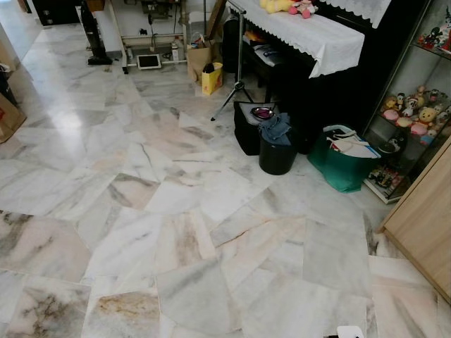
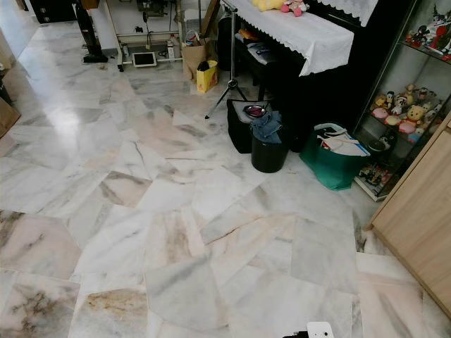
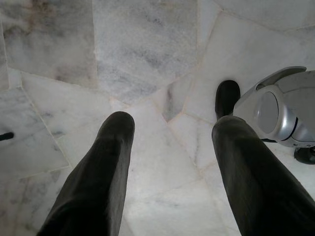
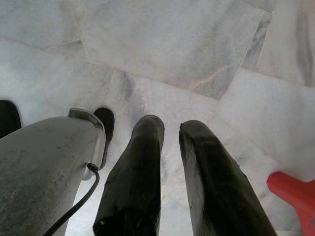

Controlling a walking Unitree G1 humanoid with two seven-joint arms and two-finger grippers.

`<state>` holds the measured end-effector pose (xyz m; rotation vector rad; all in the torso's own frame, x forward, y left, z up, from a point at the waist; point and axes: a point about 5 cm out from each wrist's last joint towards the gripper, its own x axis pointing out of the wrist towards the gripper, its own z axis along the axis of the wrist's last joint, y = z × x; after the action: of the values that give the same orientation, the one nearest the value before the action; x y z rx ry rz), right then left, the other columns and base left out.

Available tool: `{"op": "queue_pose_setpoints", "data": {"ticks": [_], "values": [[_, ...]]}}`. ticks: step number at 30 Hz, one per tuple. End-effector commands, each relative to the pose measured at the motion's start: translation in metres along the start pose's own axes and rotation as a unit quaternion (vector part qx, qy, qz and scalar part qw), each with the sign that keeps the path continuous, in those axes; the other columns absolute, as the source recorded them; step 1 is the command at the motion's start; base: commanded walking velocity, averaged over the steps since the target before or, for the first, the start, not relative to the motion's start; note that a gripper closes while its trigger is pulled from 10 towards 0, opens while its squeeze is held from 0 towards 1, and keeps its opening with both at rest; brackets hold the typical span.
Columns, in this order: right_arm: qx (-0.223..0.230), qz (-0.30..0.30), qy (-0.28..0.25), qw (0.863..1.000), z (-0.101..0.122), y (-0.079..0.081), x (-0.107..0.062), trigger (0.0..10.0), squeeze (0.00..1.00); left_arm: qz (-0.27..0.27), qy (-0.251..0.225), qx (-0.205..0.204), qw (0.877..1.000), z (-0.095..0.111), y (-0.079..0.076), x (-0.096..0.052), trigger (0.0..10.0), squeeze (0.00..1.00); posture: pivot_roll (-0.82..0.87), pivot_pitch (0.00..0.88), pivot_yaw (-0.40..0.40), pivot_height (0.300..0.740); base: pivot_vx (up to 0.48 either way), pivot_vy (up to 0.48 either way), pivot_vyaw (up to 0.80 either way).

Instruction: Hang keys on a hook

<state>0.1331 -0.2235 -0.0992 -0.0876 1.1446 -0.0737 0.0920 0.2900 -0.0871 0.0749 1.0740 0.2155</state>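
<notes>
Keys could not be made out anywhere, so I cannot tell where they were. The left claw (image 3: pixel 174 123) hung over the marble floor (image 1: pixel 141 211) with its fingers spread wide and nothing between them. The right claw (image 4: pixel 172 123) pointed at the same floor, its fingers a narrow gap apart and empty, near a red object (image 4: pixel 295 191). Farther off, a black bin (image 1: pixel 276 155) stood beside a green bag (image 1: pixel 345 172).

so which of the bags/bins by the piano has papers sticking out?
The green bag, rightmost beside the glass shelf. The black bin holds denim cloth; the yellow bag stands farther back.
</notes>
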Motion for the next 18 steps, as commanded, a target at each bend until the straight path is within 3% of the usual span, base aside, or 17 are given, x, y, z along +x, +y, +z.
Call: {"op": "queue_pose_setpoints", "data": {"ticks": [1,18], "values": [[0.055,0.057,-0.045,0.996,0.025,0.019,0.003,10.0,0.0,-0.063,-0.066,-0.039,0.995,0.072,-0.086,0.018,10.0,0.0,0.04,0.0,-0.06,0.715,0.0,0.0,0.0],[0.059,0.063,-0.056,0.995,0.036,0.019,0.003,10.0,0.0,-0.066,-0.073,-0.037,0.994,0.071,-0.091,0.018,10.0,0.0,0.06,0.0,-0.075,0.715,0.0,0.0,0.0]]}}
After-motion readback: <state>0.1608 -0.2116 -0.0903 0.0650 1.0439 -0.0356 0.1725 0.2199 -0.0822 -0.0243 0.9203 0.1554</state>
